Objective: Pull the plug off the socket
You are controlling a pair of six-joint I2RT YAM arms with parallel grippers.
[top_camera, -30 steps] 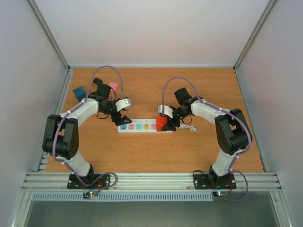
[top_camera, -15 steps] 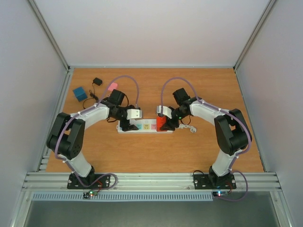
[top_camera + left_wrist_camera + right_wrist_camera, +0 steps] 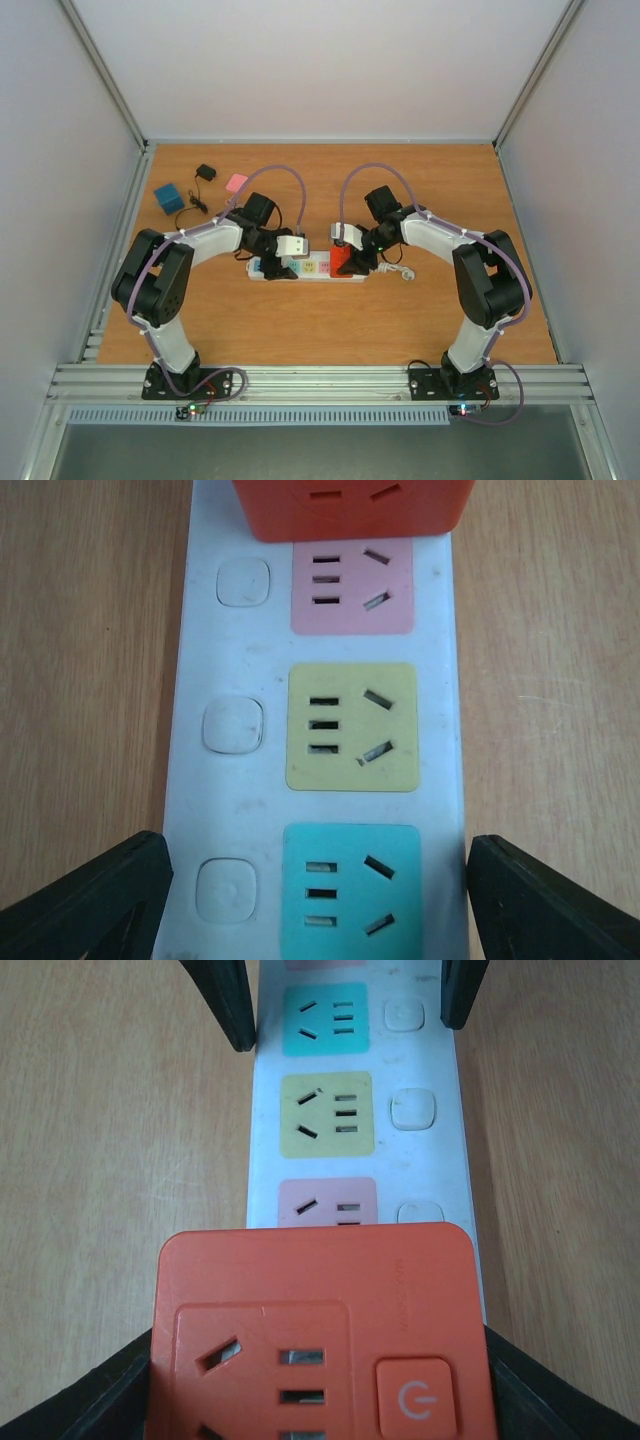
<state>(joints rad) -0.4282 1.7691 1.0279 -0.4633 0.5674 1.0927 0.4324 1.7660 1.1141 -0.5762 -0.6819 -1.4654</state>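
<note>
Swung inward along the socket (image 3: 240, 650), left gripper (image 3: 283, 266) straddles it, fingers spread, to brace it while right gripper (image 3: 347, 262) flanks the orange plug (image 3: 320, 1290), clamp unconfirmed.

Your worktop (image 3: 90, 680) is wood-grain board, matt and smooth, with a few faint scratches. The socket (image 3: 436, 710) is smooth white plastic with a soft sheen and light smudges, its pastel outlet faces flat and matt, and the orange plug (image 3: 320, 1330) is even, matt plastic. The fingers (image 3: 85, 905) of your left end effector (image 3: 318, 900) are dull black plastic, and the near-edge rail (image 3: 320, 378) is ribbed, pale metal.
</note>
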